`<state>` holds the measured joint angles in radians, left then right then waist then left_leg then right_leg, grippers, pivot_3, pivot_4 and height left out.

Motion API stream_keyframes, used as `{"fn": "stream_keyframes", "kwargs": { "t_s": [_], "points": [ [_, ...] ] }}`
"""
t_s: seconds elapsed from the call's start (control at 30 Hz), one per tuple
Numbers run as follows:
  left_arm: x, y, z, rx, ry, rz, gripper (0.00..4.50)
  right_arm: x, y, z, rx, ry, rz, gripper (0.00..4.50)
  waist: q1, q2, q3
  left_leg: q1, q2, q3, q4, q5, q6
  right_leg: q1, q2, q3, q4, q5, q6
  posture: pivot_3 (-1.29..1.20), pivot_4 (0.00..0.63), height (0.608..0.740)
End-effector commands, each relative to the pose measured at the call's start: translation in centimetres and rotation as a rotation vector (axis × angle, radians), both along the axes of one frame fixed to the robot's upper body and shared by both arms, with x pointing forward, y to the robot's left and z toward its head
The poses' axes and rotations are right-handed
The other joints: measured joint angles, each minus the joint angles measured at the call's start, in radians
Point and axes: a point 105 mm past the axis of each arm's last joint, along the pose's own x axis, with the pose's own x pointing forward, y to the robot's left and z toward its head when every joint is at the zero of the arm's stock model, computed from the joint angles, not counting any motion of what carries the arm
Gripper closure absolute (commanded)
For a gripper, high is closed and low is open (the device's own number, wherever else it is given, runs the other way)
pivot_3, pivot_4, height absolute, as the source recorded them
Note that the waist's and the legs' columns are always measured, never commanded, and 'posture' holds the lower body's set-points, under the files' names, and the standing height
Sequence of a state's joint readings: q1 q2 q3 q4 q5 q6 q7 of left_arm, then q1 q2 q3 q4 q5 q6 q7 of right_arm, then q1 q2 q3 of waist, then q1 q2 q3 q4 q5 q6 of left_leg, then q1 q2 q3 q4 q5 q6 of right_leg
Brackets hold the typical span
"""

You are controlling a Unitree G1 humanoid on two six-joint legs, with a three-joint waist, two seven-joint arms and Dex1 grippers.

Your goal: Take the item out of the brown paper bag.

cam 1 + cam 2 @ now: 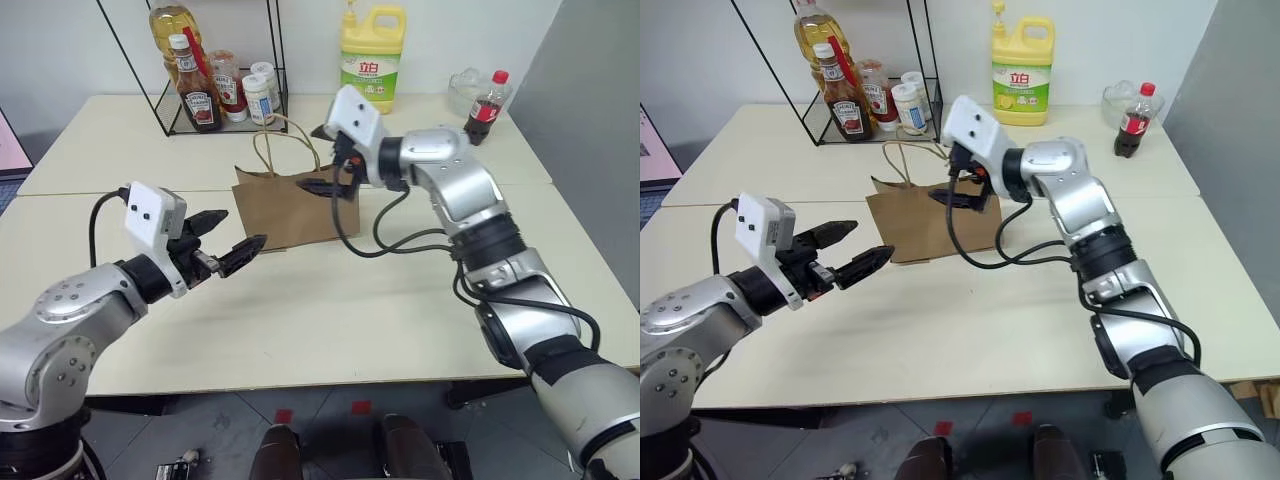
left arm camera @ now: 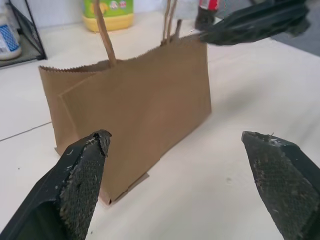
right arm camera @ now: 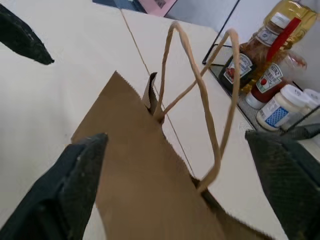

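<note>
Standing upright on the pale cream table [image 1: 330, 320], the plain brown kraft paper bag [image 1: 290, 212] with thin tan cord loop handles [image 1: 270, 150] sits between the two grippers. The right gripper [image 1: 328, 158] hovers at the bag's top edge on its right end, black fingers spread wide with nothing between them; in the right wrist view the serrated rim and the cord loops lie directly ahead between the parted fingers [image 3: 75, 185]. Whether a lower fingertip touches the paper cannot be told. The left gripper [image 1: 228, 236] is held well above the table, just beside the bag's near left corner, its two fingers also spread wide and empty, pointing toward the bag's broad brown face without touching it. In the left wrist view the bag fills the space ahead of the textured pads [image 2: 82, 180], and a finger of the right gripper shows at the bag's upper far corner.

The small bottle of orange liquid cannot be seen; the bag's mouth looks nearly closed and its inside is hidden.

Beyond the right gripper, at the table's far edge, stand a big yellow detergent jug [image 1: 372, 55] and, well apart to the right, a dark cola bottle with red cap [image 1: 486, 108]. Beyond the left gripper is a black wire rack [image 1: 215, 70] holding ketchup bottles [image 1: 198, 95] and small white jars [image 1: 260, 95]
</note>
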<state>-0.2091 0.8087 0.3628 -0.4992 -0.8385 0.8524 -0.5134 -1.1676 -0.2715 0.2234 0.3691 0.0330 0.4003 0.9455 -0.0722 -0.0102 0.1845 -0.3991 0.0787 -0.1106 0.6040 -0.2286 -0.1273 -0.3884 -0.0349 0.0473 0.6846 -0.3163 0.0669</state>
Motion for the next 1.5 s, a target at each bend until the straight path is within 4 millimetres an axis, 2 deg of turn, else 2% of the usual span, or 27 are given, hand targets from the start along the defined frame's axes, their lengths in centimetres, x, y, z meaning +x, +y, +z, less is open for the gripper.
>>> {"fn": "stream_keyframes", "kwargs": {
  "t_s": [0.03,0.07,0.17,0.27,0.33,0.43,0.5,0.7,0.9,1.13,1.3,1.5],
  "points": [
    [1.2,1.9,2.5,0.045,-0.064,0.0,0.0,-1.8,-1.9,1.7,0.131,0.017,-0.04,0.07,0.001,0.0,0.0,0.0,0.0,0.0,0.0,-0.001,0.001,0.0,0.0,0.0,0.0,0.0,0.0,0.0,0.15,0.74],
    [1.7,2.5,2.9,0.061,-0.074,0.004,0.0,-1.9,-2.4,1.6,0.161,0.031,-0.074,0.07,0.002,0.0,0.0,0.0,0.0,-0.001,0.0,-0.001,0.002,0.0,0.0,-0.001,0.001,0.0,0.0,0.0,0.15,0.74],
    [4.9,4.5,5.1,0.124,-0.155,0.065,0.0,-1.9,-5.1,0.3,0.263,0.038,-0.231,0.07,0.016,0.0,0.0,0.0,0.0,-0.001,0.001,-0.001,0.002,0.0,0.0,-0.001,0.002,0.0,0.0,0.0,0.15,0.74],
    [8.4,6.0,6.8,0.208,-0.229,0.132,0.0,-2.8,-6.0,-1.4,0.34,0.068,-0.329,0.07,0.027,0.0,0.0,0.0,0.0,-0.001,0.002,-0.001,0.002,0.0,0.0,-0.001,0.002,0.0,0.0,0.0,0.15,0.74],
    [10.8,6.3,8.0,0.243,-0.278,0.169,0.0,-3.5,-6.2,-2.7,0.359,0.077,-0.376,0.07,0.031,0.0,0.0,0.0,0.0,-0.001,0.002,0.0,0.001,0.0,0.0,-0.001,0.003,0.0,0.0,0.0,0.15,0.74],
    [14.1,5.3,9.4,0.296,-0.331,0.221,0.0,-4.1,-7.0,-4.0,0.424,0.106,-0.478,0.07,0.037,0.0,0.0,-0.001,-0.001,-0.001,0.003,0.001,-0.001,0.0,0.0,-0.001,0.002,0.0,0.0,0.0,0.15,0.74],
    [15.8,3.8,9.2,0.332,-0.34,0.221,0.0,-4.7,-7.1,-4.5,0.452,0.118,-0.518,0.07,0.039,0.0,0.0,-0.001,-0.001,0.0,0.004,0.001,-0.001,0.0,0.0,-0.001,0.002,0.0,0.0,0.0,0.15,0.74],
    [18.0,0.4,7.9,0.483,-0.334,0.186,0.0,-6.5,-7.5,-5.9,0.47,0.139,-0.565,0.07,0.028,-0.001,0.0,-0.002,-0.001,0.0,0.003,0.0,-0.001,0.0,0.0,-0.001,0.0,0.0,0.0,0.0,0.15,0.74],
    [17.7,-1.7,5.7,0.605,-0.261,0.008,0.0,-6.1,-9.0,-6.3,0.483,0.14,-0.643,0.07,0.011,-0.001,0.0,-0.001,-0.001,0.0,0.002,0.0,-0.001,0.0,0.0,-0.001,0.001,0.0,0.0,0.0,0.15,0.74],
    [15.5,-3.5,5.5,0.603,-0.192,-0.261,0.0,-5.1,-10.2,-6.4,0.49,0.142,-0.667,0.07,0.013,-0.001,0.0,-0.002,-0.001,0.0,0.003,0.0,-0.001,0.0,0.0,-0.001,0.001,0.0,0.0,0.0,0.15,0.74],
    [11.8,-4.0,3.6,0.667,-0.135,-0.457,0.0,-3.2,-12.8,-6.7,0.484,0.142,-0.737,0.07,0.008,0.0,0.0,-0.001,0.0,0.0,0.002,0.0,-0.001,0.0,0.0,0.0,0.001,0.0,0.0,0.0,0.15,0.74],
    [7.2,-4.5,1.5,0.678,-0.067,-0.512,0.0,-2.0,-14.7,-6.7,0.481,0.126,-0.788,0.07,-0.006,0.0,0.0,-0.001,0.0,0.0,0.003,0.001,-0.001,0.0,0.0,0.0,0.003,0.0,0.0,0.0,0.15,0.74]
  ]
}}
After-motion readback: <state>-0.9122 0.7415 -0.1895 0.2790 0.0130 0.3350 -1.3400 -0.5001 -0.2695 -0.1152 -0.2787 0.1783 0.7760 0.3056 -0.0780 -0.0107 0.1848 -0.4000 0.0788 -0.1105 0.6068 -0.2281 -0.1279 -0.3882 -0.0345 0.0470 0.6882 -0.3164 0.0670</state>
